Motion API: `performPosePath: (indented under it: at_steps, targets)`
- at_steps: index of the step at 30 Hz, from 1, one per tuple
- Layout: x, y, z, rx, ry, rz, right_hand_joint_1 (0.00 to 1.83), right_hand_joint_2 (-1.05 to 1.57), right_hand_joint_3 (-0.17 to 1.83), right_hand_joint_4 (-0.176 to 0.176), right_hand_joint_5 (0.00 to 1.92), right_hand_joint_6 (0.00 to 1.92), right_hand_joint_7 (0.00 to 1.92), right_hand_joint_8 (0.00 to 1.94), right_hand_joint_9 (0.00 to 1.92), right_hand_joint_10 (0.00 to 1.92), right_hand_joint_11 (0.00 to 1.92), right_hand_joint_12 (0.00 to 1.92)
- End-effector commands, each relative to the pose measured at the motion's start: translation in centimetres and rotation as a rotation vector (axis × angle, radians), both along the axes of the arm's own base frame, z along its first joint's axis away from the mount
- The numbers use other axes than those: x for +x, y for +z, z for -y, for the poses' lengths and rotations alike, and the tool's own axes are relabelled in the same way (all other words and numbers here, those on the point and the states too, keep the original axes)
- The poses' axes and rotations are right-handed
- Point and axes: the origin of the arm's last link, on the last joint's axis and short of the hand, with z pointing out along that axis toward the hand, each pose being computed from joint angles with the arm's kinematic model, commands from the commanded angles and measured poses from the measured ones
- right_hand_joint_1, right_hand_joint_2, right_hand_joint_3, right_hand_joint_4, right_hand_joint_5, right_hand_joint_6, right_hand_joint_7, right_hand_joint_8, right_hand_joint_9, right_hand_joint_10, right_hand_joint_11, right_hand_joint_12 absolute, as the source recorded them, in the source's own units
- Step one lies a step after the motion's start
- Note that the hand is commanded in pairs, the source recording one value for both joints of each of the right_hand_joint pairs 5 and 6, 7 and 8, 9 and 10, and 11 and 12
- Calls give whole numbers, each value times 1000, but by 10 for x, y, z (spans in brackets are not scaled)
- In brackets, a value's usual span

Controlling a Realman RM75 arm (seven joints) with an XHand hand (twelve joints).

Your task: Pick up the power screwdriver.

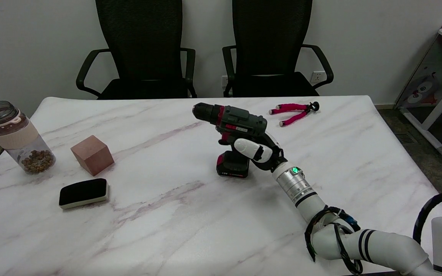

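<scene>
The power screwdriver [231,122] is dark grey and red, with its chuck pointing left and its black battery base [232,165] resting on the marble table [175,214] near the middle. My right hand [257,150] reaches in from the lower right and wraps around the tool's handle, its white thumb lying across the front of the grip. The fingers behind the handle are hidden. I cannot tell whether the base is touching the table or just above it.
A pink-legged mini tripod [294,111] lies behind the tool to the right. At the left stand a jar [15,138] with brown pieces, a reddish-brown cube [92,154] and a black eraser [83,193]. Two black chairs stand behind the table.
</scene>
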Motion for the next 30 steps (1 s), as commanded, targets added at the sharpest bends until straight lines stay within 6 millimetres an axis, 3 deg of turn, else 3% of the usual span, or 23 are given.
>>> performPosePath:
  at_steps: [1,8,14,17,30]
  targets:
    - [-3,4,1,-12,-14,-13,1059,144,736,69,545,545,545,545,613,613,762,762]
    - [-4,6,5,-16,-33,-15,1061,247,804,57,630,630,630,630,742,742,805,805]
    - [-4,7,7,-22,-40,-16,1061,489,788,49,738,738,738,738,1268,1268,1120,1120]
    - [-4,7,8,-24,-41,-18,1056,555,841,46,777,777,777,777,1420,1420,1206,1206]
    - [-1,8,14,-24,-40,-25,1042,636,911,46,873,873,873,873,1554,1554,1281,1281]
